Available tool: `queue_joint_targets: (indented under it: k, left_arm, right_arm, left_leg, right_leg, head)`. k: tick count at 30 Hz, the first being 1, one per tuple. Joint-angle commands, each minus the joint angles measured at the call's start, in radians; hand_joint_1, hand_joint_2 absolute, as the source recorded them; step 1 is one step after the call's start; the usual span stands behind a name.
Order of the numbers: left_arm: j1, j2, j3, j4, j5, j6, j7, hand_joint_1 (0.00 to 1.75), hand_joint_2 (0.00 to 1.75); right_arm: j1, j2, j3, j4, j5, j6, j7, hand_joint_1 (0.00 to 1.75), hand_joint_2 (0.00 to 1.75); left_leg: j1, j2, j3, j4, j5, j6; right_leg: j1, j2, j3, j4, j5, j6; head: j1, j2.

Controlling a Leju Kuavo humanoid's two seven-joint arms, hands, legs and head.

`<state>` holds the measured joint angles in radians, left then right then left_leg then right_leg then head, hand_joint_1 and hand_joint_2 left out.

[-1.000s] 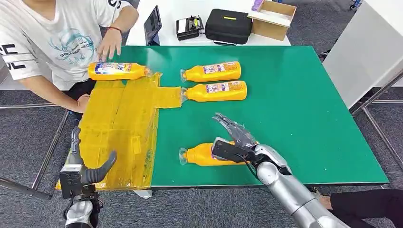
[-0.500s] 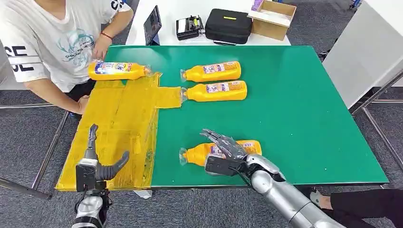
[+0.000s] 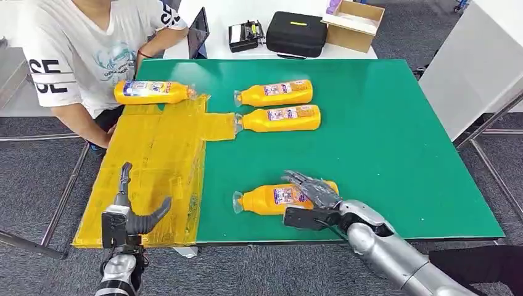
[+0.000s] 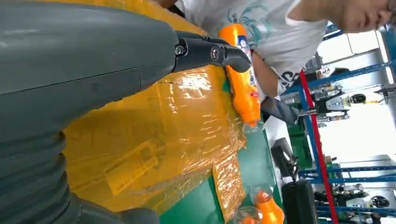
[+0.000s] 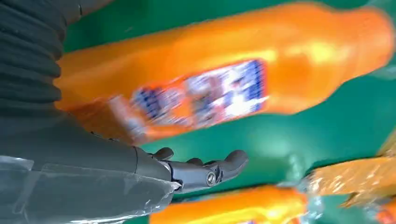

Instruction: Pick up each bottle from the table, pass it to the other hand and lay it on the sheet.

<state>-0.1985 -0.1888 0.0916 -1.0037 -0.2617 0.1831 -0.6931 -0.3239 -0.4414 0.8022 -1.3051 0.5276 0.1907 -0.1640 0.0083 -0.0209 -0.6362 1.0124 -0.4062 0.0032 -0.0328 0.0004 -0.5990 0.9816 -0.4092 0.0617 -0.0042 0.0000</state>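
Reading from the yellow sheet rightward:
Left hand: the left hand [image 3: 129, 216] hovers above the near edge of the yellow sheet [image 3: 154, 166], fingers spread, holding nothing.
Sheet: it lies on the left part of the green table [image 3: 382, 135], its wrap wrinkled and glossy; a bottle laid on it could probably roll or slide.
Placed bottle: one orange bottle [image 3: 153, 92] lies at the sheet's far edge, near the seated person [image 3: 80, 55].
Waiting bottles: two more [image 3: 274, 93] [image 3: 280, 118] lie side by side just right of the sheet's far corner.
Target bottle: the nearest bottle [image 3: 274, 198] lies on its side right of the sheet, clear cap toward it, close to the table's near edge.
Right hand: the right hand [image 3: 311, 200] is moving over the bottle's base end, fingers arched across it and not closed; not gripped.
Handling: smooth rigid plastic, likely full and fairly heavy, slippery; best grasped around the labelled middle.
Room: bare green right of the sheet allows lifting; the near edge is a drop risk.
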Motion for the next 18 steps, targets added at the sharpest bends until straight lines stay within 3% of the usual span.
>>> queue_joint_targets:
  k: [1,10,18]
  left_arm:
    - [-0.009,0.000,0.006,0.032,0.009,0.000,0.011,0.00,1.75]
    - [-0.010,-0.001,0.018,0.036,0.024,0.000,0.014,0.00,1.75]
    - [-0.052,-0.014,0.008,0.096,0.036,-0.013,0.013,0.00,1.75]
  right_arm:
    - [0.046,-0.126,-0.042,-0.131,0.026,-0.011,0.041,0.00,1.75]
    - [0.067,-0.137,-0.071,-0.126,0.023,0.044,0.051,0.00,1.75]
    - [-0.030,-0.116,0.007,-0.032,-0.005,0.118,0.049,0.00,1.75]
  left_leg:
    - [0.000,-0.001,0.002,0.000,-0.001,0.000]
    - [0.001,0.001,0.002,0.000,-0.002,0.000]
    - [0.001,0.003,0.003,0.000,-0.001,0.000]
  right_leg:
    - [0.001,-0.002,0.003,0.000,-0.002,-0.003]
    - [0.001,-0.001,0.003,-0.001,-0.001,-0.003]
    - [0.001,0.001,0.003,-0.001,-0.001,-0.003]
  head:
    - [0.000,0.000]
    - [0.000,0.000]
    - [0.000,0.000]
